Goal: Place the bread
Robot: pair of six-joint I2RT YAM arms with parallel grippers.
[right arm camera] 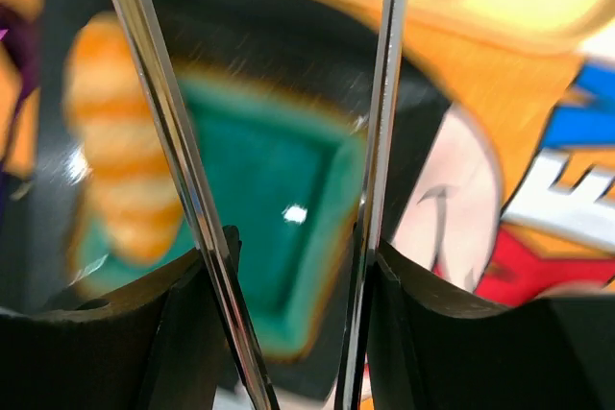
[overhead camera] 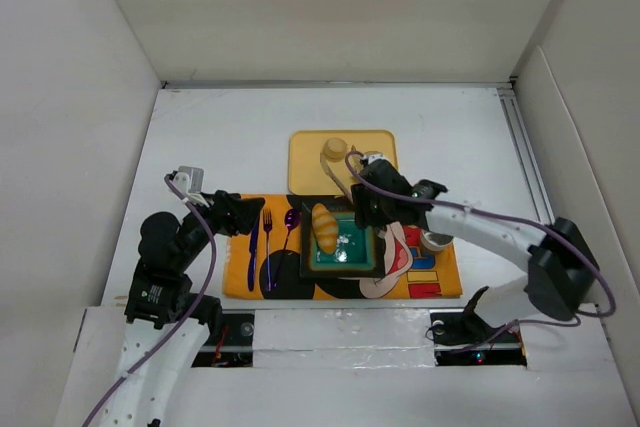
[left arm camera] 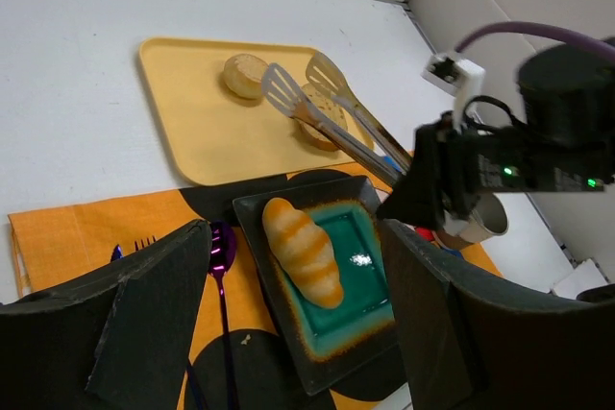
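Observation:
A long ridged roll (overhead camera: 325, 227) lies on the left side of a square teal plate (overhead camera: 362, 255); the left wrist view shows the roll (left arm camera: 303, 249) and the plate (left arm camera: 370, 285) too. A round bun (left arm camera: 245, 75) and a brownish slice (left arm camera: 319, 133) sit on a yellow tray (left arm camera: 192, 122). My right gripper (overhead camera: 366, 193) is holding metal tongs (left arm camera: 332, 117). The tong arms (right arm camera: 183, 170) are spread, and their tips are on either side of the round bun. My left gripper (overhead camera: 240, 215) is open and empty, high over the mat left of the plate.
An orange printed placemat (overhead camera: 240, 282) holds the plate, a blue knife (overhead camera: 252, 242), a purple fork (overhead camera: 267, 237) and a purple spoon (overhead camera: 288, 232). A cup (overhead camera: 437, 239) stands at the mat's right edge. White walls enclose the table on three sides.

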